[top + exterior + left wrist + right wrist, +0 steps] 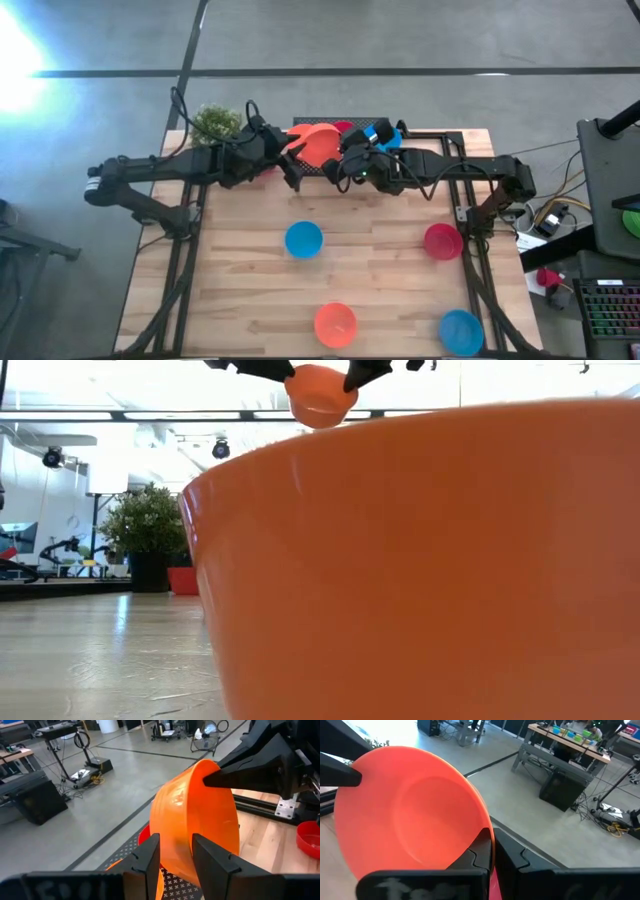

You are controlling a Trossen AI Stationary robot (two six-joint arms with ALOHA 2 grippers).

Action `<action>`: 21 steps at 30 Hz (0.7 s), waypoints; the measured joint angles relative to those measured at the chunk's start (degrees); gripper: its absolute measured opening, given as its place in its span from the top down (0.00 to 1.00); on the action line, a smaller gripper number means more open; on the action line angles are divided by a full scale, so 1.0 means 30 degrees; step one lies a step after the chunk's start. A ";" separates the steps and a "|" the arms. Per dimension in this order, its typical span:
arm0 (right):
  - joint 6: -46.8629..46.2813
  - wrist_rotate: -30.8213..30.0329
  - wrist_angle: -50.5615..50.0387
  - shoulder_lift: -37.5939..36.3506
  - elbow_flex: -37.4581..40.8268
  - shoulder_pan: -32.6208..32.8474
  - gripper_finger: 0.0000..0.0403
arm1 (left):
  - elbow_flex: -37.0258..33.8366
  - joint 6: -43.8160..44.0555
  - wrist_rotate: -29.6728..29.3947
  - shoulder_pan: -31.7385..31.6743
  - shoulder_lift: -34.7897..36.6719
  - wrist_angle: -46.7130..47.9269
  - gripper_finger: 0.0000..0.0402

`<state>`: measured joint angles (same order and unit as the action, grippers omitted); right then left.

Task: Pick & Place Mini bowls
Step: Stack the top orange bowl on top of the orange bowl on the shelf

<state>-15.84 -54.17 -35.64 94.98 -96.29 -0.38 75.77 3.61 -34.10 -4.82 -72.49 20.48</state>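
- Orange bowl point(318, 143) first: it hangs in the air between my two claws, above the far edge of the table point(240, 270), just in front of the black wire-mesh rack point(420, 132).
- Glossy and plain, it is a small round plastic bowl, tipped on its side; the right wrist view looks straight into its smooth hollow, the left wrist view at its shiny outer wall.
- My right gripper point(492, 852) is clenched on the orange bowl's rim, one finger inside the wall and one outside.
- My left gripper point(176, 855) straddles the opposite rim with its fingers point(212, 862) spread; the wall runs between them, and I cannot tell whether they press it.
- From table height the orange bowl shows small and high up, with dark fingertips on either side of it.
- Behind it on the rack lie a crimson bowl point(343, 127) and a blue rack bowl point(385, 133), partly hidden by my right arm.
- On the wood sit five more of the same size, well apart: a blue bowl point(303, 240) near the middle, a red bowl point(442, 241) toward the right side, a second orange bowl point(335, 324) at the near edge, a corner blue bowl point(460, 331) at the near right, and another red bowl partly hidden under my left arm.
- That second orange bowl fills most of the table-height view, its wall smooth and bright.
- A small green potted plant point(216, 124) stands at the far left corner, beside my left arm.
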 joint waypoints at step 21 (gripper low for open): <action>-0.0073 0.0227 -0.0007 -0.0007 -0.0007 0.0001 0.98 | -0.0022 -0.0365 -0.1925 -0.0123 -0.0939 -0.0831 0.98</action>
<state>-16.05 -53.49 -35.66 94.96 -96.31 -0.38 75.70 2.51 -39.87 -5.19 -75.31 17.99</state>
